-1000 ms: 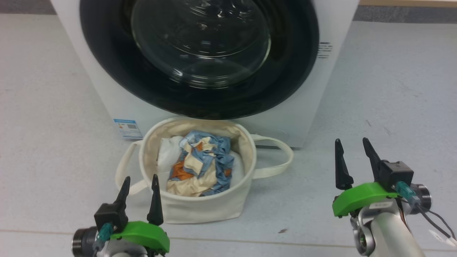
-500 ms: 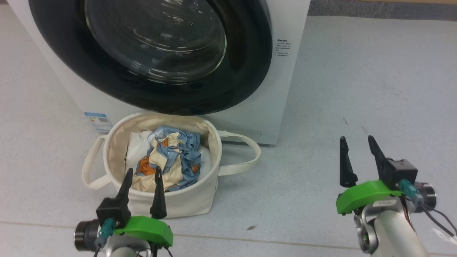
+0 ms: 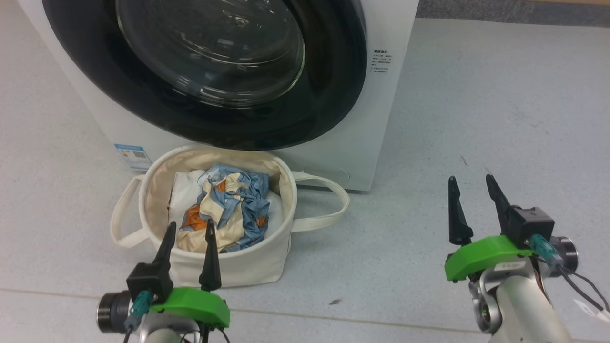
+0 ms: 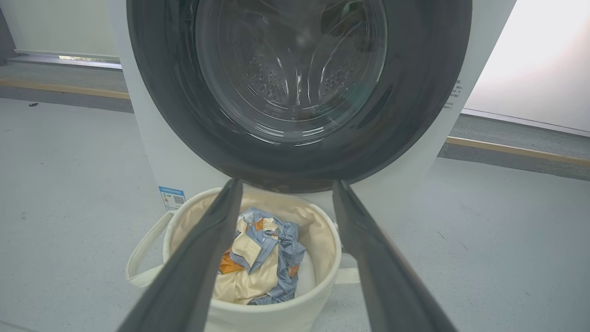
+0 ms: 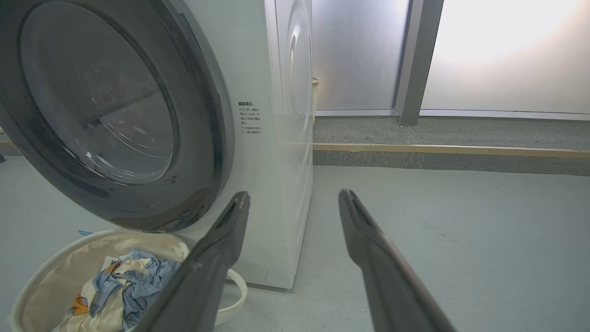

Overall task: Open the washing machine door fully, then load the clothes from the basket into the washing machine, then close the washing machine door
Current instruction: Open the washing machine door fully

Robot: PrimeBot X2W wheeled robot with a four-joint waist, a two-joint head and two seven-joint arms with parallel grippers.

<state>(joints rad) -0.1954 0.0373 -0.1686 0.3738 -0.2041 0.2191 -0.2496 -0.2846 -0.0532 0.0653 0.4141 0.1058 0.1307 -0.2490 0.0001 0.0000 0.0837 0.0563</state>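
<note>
The white washing machine (image 3: 386, 119) stands before me, and its door (image 3: 333, 95), with a black rim and clear glass bowl, lies flat against the front. The cream basket (image 3: 238, 271) sits on the floor just below the door. Inside it lie the clothes (image 3: 228, 209), crumpled patches of blue, cream and orange. My left gripper (image 3: 190, 224) is open in front of the basket's near rim. My right gripper (image 3: 470, 178) is open over bare floor to the right. The left wrist view looks between its own open fingers (image 4: 212, 240) at the door (image 4: 415, 115) and the clothes (image 4: 262, 258).
A plain white bundle (image 3: 183, 190) lies under the clothes in the basket. Loop handles (image 3: 333, 209) stick out on both sides. A blue label (image 3: 133, 156) is low on the machine's front. Grey floor (image 3: 500, 105) spreads to the right, and a raised ledge (image 5: 438, 150) runs behind.
The whole head picture has shifted, so the camera moved: the machine and basket now sit further left. Both grippers have stayed open and kept their places in the picture.
</note>
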